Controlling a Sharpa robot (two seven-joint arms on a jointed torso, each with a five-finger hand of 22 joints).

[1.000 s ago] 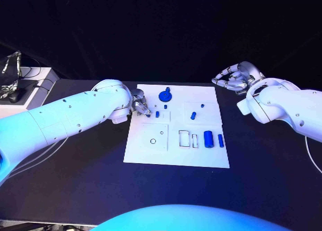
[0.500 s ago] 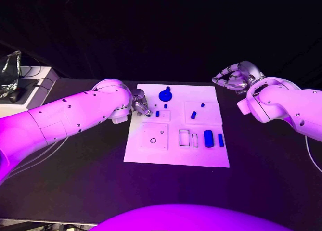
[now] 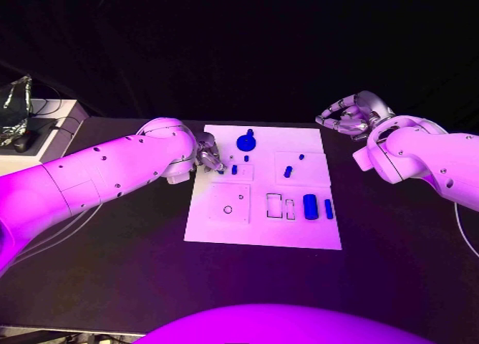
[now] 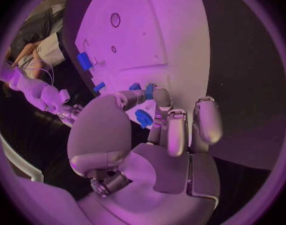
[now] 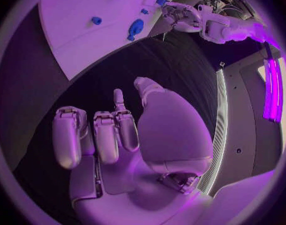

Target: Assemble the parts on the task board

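Note:
The white task board (image 3: 260,222) lies in the middle of the black table. My left hand (image 3: 208,159) is at the board's left edge, where its thumb and a fingertip (image 4: 158,96) pinch a small blue part (image 3: 234,170) that stands on the board. A second blue piece (image 4: 143,118) shows between thumb and fingers. My right hand (image 3: 348,115) hovers off the board's far right corner with its fingers (image 5: 108,135) curled in, holding nothing. On the board lie a large rounded blue part (image 3: 245,142), a blue cylinder (image 3: 311,206), a thin blue bar (image 3: 328,208) and several small blue pegs.
A white box with a crumpled silver object (image 3: 12,107) and cables stands at the table's far left. Bare black table surrounds the board (image 5: 87,30) on all sides. My left arm (image 3: 105,172) reaches across the table's left part.

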